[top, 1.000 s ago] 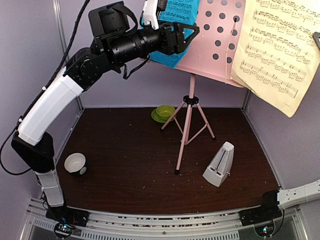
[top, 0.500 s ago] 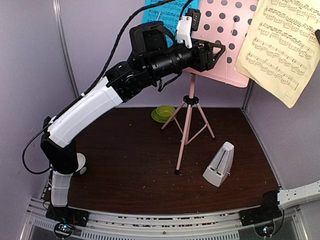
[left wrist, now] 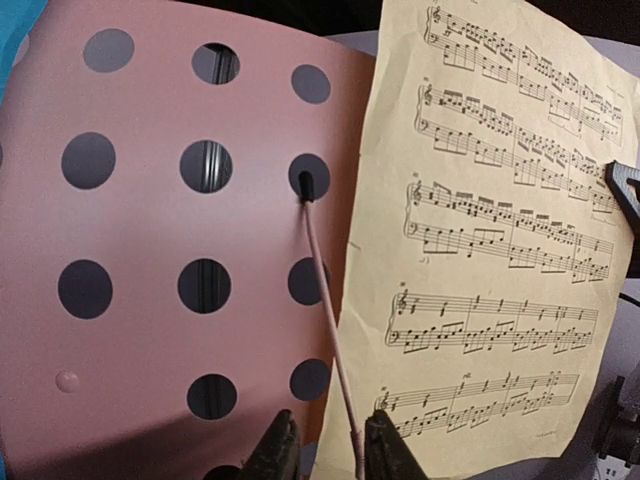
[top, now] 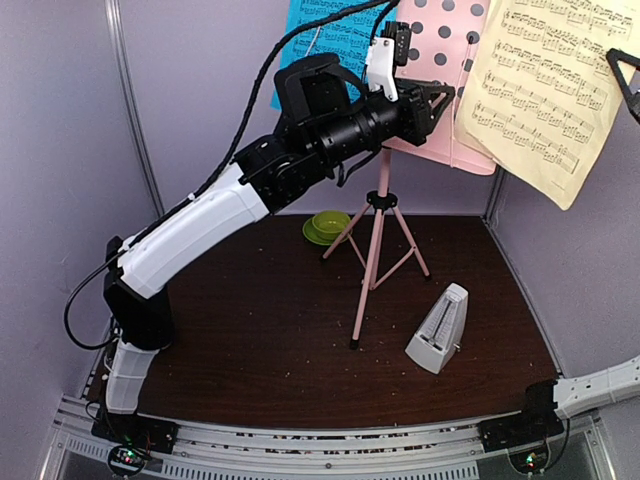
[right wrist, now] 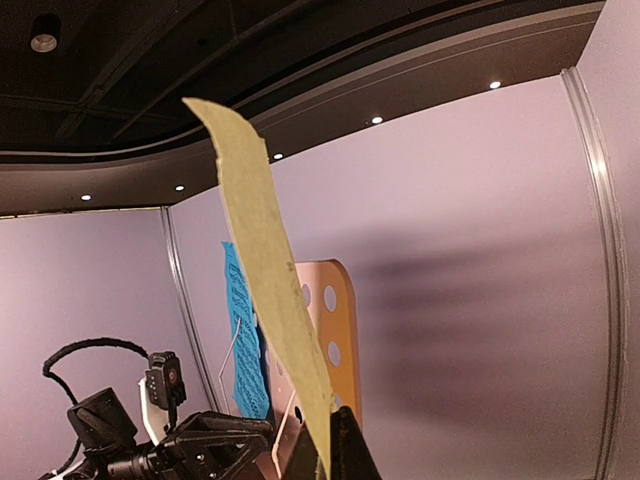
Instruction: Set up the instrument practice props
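Now reaches high with the left arm, setting the left gripper point(top: 445, 100) against the lower part of the stand point(top: 472, 155)'s punched pink desk. Shows its fingers point(left wrist: 275, 458) a narrow gap apart in the left wrist view, with a thin pink wire point(left wrist: 328, 320) running from one desk hole down between them, close to the right-hand finger. Does not pinch that wire from both sides, so reads as loose, not clamped. Grips the yellow page point(top: 540, 90) with the right gripper point(top: 625, 72), clenched on the sheet's right edge, high at the right of the top view. Holds that page in the air, tilted, its left part lying across the desk's right edge as seen in the top and left wrist views; cannot tell whether paper and desk touch. Shows the same sheet edge-on in the right wrist view, rising from between the closed fingers. Has the blue page point(top: 320, 30) at the desk's left side, sticking out past it, partly behind the left arm and its cable. Has the stand planted on three spread legs toward the back middle of the table point(top: 250, 330). Has the metronome point(top: 438, 328) upright on the table, right of the front leg's foot and apart from it. Has the bowl point(top: 327, 225) on its saucer at the back, just left of the legs.
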Robot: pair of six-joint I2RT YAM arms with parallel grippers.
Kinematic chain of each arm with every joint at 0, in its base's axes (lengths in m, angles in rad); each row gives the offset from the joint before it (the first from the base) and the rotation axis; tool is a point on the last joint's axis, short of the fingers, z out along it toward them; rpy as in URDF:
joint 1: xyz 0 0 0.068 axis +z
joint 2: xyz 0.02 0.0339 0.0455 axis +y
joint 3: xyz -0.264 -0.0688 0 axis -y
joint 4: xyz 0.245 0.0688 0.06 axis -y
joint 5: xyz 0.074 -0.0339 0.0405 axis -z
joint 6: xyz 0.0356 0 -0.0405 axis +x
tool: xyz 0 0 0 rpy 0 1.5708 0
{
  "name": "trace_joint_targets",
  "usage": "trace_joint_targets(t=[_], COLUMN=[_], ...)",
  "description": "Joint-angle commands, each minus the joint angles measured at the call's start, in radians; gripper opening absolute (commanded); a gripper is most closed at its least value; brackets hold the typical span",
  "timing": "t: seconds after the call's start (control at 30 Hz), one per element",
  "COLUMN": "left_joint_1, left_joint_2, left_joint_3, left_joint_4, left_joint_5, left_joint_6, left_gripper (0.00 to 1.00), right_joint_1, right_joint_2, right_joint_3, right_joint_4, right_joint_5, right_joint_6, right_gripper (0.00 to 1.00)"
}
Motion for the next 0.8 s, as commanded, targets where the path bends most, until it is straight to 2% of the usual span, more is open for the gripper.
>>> trace_joint_targets(t=[0.0, 0.13, 0.23, 0.3, 0.43, 0.57, 0.77], left_joint_1=[-0.005, -0.005, -0.007, -0.011, -0.013, -0.013, -0.013], left_joint_2=[0.017, 0.020, 0.022, 0.029, 0.050, 0.065, 0.064], left_joint_3=[0.046, 0.047, 0.047, 0.047, 0.048, 0.047, 0.048], left_joint_4=[0.101, 0.094, 0.109, 0.117, 0.111, 0.115, 0.148], left_joint_5=[0.012, 0.008, 0.021, 0.019, 0.012, 0.008, 0.004], left_joint_6=[0.015, 0.007, -0.010, -0.013, -0.024, -0.026, -0.020], left_gripper=[0.24, 0.26, 0.39, 0.44, 0.45, 0.38, 0.05], right_joint_1=[-0.002, -0.001, -0.002, -0.002, -0.002, -0.002, -0.002], right_joint_2=[0.015, 0.027, 0.032, 0.033, 0.032, 0.027, 0.031], right_joint_3=[0.011, 0.015, 0.012, 0.008, 0.002, -0.007, -0.013], right_joint_4=[0.048, 0.057, 0.068, 0.073, 0.079, 0.085, 0.083], right_joint_5=[-0.018, -0.015, -0.010, -0.006, 0.001, 0.013, 0.037], right_joint_6=[-0.003, -0.003, -0.006, -0.004, -0.007, -0.015, -0.021], right_gripper=[0.00, 0.00, 0.00, 0.00, 0.00, 0.00, 0.00])
